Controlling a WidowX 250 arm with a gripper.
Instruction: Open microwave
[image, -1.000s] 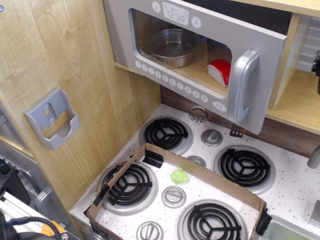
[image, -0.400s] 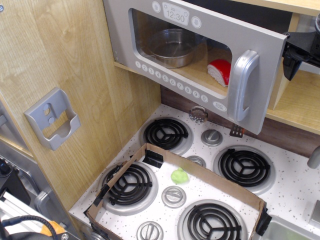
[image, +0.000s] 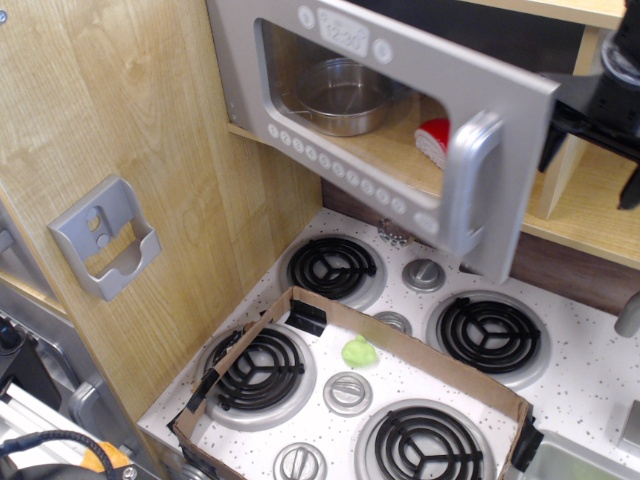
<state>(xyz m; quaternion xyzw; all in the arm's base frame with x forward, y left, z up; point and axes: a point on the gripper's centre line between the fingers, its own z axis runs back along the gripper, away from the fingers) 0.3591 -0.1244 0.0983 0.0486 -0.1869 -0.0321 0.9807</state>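
The grey microwave (image: 300, 150) hangs at the top of the view. Its window door (image: 510, 150) stands partly swung out toward me, blurred with motion. The silver vertical handle (image: 468, 182) is on the door's right side, with the white buttons and clock display on the door frame. My black gripper (image: 592, 160) is at the upper right, just behind the door's free right edge. Its fingers (image: 553, 140) are spread and hold nothing. A steel pot (image: 345, 95) and a red and white item (image: 433, 140) sit inside.
Below is a white toy stove (image: 590, 370) with several black coil burners and silver knobs. A cardboard frame (image: 420, 345) lies on it around a green lump (image: 359, 351). A grey wall bracket (image: 105, 240) is on the wooden panel at left. A wooden shelf (image: 590, 205) is at right.
My gripper came in from the right edge to behind the door's free edge. The door has swung further out toward me, its handle moving left and down.
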